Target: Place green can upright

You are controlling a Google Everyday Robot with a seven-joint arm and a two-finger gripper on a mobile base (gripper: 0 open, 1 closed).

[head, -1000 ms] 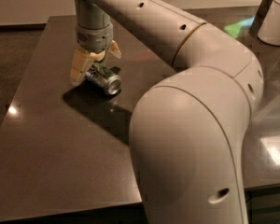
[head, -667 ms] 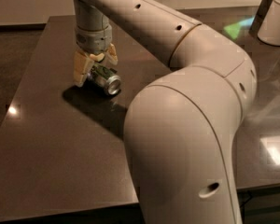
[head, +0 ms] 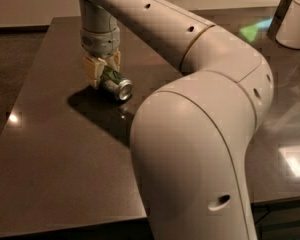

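Where the arm's grey wrist (head: 99, 34) points straight down over the far left part of the table (head: 55, 154), the gripper (head: 105, 74) hangs low, just above the dark glossy surface. Its two cream-coloured fingers (head: 92, 70) are closing in on the green can (head: 117, 86), one on the left flank of the can and the other behind it on the far side, so that the can is between them by its body.

The green can is not upright. It lies tilted towards its side, with its dark green patterned body running up into the gripper and one shiny silver end turned near and to the right, clear of the fingers. Whether its lower edge touches the table or hangs just over it cannot be told. A dark shadow (head: 97, 111) spreads on the table below and to the near side of the can and gripper.

From the wrist, the pale arm (head: 200, 149) runs right across the scene, bends, and fills the near right foreground with its large rounded joint. In the far right corner, well apart from the can, a white container (head: 296, 16) stands on the table, and a small green glint (head: 255, 31) shows on the surface to its left.
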